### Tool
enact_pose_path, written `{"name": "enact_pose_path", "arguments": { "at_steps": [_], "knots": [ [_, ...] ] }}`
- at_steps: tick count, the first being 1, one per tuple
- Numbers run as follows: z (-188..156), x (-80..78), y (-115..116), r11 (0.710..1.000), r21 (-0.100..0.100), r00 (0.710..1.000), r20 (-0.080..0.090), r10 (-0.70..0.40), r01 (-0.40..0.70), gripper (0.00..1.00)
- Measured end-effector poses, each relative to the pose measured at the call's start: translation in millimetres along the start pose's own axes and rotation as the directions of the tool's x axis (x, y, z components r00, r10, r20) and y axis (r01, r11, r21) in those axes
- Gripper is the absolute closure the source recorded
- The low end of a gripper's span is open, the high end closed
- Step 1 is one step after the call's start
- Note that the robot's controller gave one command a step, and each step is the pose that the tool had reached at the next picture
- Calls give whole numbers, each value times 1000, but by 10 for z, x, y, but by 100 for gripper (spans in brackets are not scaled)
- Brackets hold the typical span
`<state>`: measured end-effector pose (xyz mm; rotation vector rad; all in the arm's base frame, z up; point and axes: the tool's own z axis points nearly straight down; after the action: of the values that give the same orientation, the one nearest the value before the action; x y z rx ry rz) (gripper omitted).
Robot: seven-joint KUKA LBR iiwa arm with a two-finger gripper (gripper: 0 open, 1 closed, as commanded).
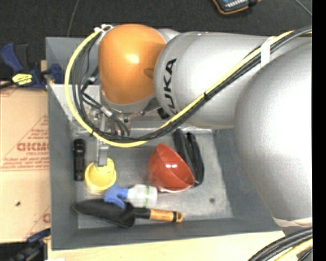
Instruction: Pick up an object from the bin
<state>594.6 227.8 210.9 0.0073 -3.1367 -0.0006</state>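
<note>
My gripper (102,157) hangs below the arm's orange cover in the left part of the bin, its tip coming down right at the upper edge of a round yellow cup-like thing (100,177). Whether it touches that thing I cannot tell. A small black oblong thing (78,159) lies just left of the gripper. A white bottle with a blue nozzle (133,194) lies on its side just right of and below the yellow thing.
A black trowel with an orange handle (125,215) lies along the bin's near wall. A red bowl (170,168) sits mid-bin, with a black curved thing (193,156) at its right. The arm covers the bin's far half.
</note>
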Motion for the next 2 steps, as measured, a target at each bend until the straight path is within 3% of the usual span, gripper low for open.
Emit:
{"name": "enact_pose_path", "arguments": {
  "at_steps": [1, 2],
  "knots": [
    [-51, -21, -14, 1000, -2, 1000, 8, 5, -5, 0],
    [1288, 419, -643, 980, 0, 980, 14, -197, 197, 0]
  ]
}}
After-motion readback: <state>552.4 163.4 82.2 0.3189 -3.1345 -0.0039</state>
